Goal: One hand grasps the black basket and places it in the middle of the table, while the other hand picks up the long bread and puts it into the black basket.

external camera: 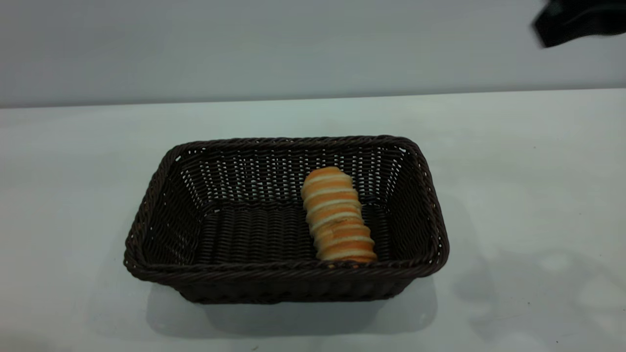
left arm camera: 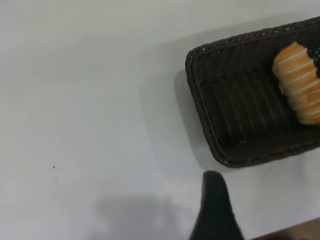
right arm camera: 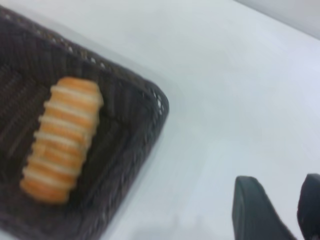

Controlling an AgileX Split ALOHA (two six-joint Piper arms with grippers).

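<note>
The black basket (external camera: 161, 195) stands on the white table (external camera: 513, 171) near its middle. The long bread (external camera: 337, 215) lies inside it, toward the basket's right end, touching the front wall. Both also show in the left wrist view, basket (left arm camera: 200, 100) and bread (left arm camera: 300, 82), and in the right wrist view, basket (right arm camera: 135, 130) and bread (right arm camera: 60, 140). My right gripper (right arm camera: 280, 182) is empty, off to the side of the basket, with a narrow gap between its fingers. A black part of the right arm (external camera: 572, 22) shows at the top right. One finger (left arm camera: 215, 205) of my left gripper hangs over bare table beside the basket; its other finger is out of view.
The table's far edge (external camera: 313, 100) meets a plain grey wall. A few tiny dark specks (left arm camera: 54, 167) dot the tabletop. A brown strip (left arm camera: 290, 231) past the table's edge shows in the left wrist view.
</note>
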